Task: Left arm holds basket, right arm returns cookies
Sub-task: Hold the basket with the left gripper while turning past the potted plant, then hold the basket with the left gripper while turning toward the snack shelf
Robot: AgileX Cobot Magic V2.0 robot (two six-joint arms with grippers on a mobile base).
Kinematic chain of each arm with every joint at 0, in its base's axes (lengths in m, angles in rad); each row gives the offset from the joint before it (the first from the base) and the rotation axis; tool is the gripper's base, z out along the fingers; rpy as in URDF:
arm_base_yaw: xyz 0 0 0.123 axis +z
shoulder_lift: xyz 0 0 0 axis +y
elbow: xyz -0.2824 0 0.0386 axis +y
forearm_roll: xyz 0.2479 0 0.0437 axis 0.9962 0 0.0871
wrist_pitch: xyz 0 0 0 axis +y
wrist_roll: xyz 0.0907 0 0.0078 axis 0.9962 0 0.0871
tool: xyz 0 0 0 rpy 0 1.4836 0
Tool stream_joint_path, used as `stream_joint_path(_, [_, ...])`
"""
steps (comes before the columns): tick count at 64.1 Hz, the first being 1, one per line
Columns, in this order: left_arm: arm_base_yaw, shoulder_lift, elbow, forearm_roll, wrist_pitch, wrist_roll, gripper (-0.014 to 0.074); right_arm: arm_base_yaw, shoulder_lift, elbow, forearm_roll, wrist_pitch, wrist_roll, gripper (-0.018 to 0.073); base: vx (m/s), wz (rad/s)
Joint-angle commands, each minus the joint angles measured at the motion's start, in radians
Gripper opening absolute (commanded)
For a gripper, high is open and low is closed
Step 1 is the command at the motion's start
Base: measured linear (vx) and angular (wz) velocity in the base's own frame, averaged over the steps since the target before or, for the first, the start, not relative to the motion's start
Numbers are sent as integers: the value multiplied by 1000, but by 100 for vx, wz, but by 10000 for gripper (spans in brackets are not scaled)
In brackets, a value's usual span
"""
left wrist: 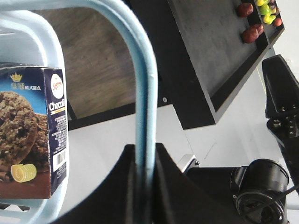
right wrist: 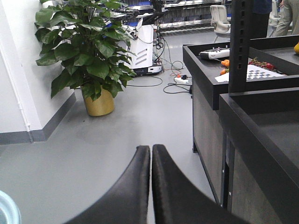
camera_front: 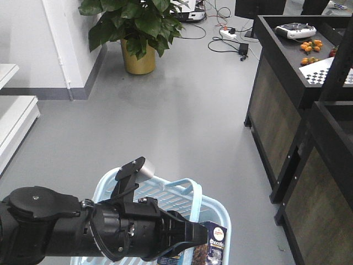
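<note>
The light blue basket (camera_front: 220, 208) hangs at the bottom centre of the front view. My left gripper (left wrist: 145, 147) is shut on its looped handle (left wrist: 142, 79); the bulky black left arm (camera_front: 66, 229) reaches in from the lower left. The cookies (left wrist: 32, 135), a dark navy box with cookie pictures, stand upright inside the basket (left wrist: 51, 51), and the same cookies (camera_front: 217, 244) show beside the arm's tip. My right gripper (right wrist: 151, 149) is shut on nothing, over bare floor, with a sliver of basket rim (right wrist: 7, 210) at the lower left.
A black shelf stand (camera_front: 287, 99) on the right carries small orange fruit (camera_front: 310, 47) and a white controller (camera_front: 295, 30). A potted plant (camera_front: 138, 33) stands by the far wall. White shelves (camera_front: 11, 121) line the left edge. Cables and a power strip (camera_front: 229, 33) lie on the floor.
</note>
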Motion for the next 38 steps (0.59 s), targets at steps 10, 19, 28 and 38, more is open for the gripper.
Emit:
stream_joint_path(10, [-4, -42, -28, -64, 37, 15, -6, 1, -12, 3, -10, -75, -2, -8, 27, 0])
stream_joint_path(19, [-4, -42, -28, -64, 37, 15, -6, 1, -12, 3, -10, -75, -2, -8, 28, 3])
stream_joint_path(28, [-4, -42, -28, -64, 37, 15, -6, 1, -12, 3, -10, -75, -2, -8, 28, 5])
stream_joint_path(38, [-4, -42, -28, -64, 37, 15, -6, 1, -12, 3, -10, -75, -2, -8, 27, 6])
